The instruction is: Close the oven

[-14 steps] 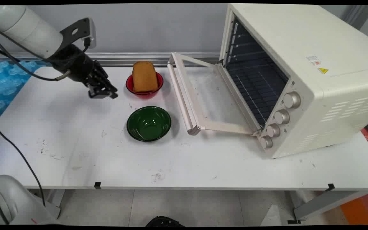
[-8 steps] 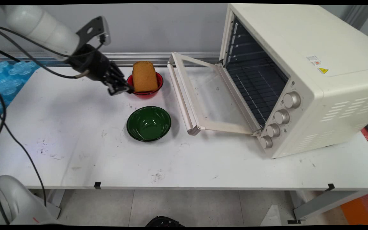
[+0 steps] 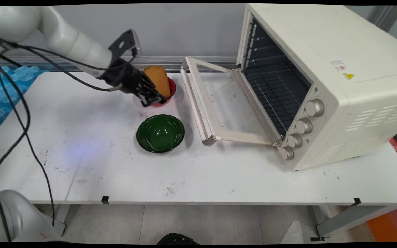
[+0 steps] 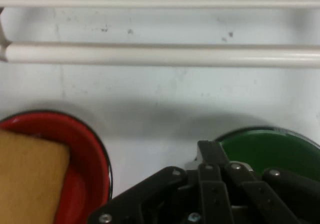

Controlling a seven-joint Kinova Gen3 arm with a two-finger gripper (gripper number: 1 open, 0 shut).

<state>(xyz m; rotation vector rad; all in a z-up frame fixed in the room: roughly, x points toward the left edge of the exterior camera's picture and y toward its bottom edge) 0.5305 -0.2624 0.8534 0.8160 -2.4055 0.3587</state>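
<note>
Main view: gripper [image 3: 154, 101], fingers pressed together, overlaps red bowl's [image 3: 171, 90] near-left rim beside bread [image 3: 158, 80]; green bowl [image 3: 160, 133] just below, bare table [image 3: 81, 137] leftward. Hand view: oven door handle [image 4: 160, 54] spans ahead.

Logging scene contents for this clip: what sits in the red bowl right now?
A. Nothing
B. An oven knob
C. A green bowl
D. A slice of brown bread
D: the main view shows a slice of brown bread standing in the red bowl, just behind the gripper; the green bowl sits apart, empty.
</note>
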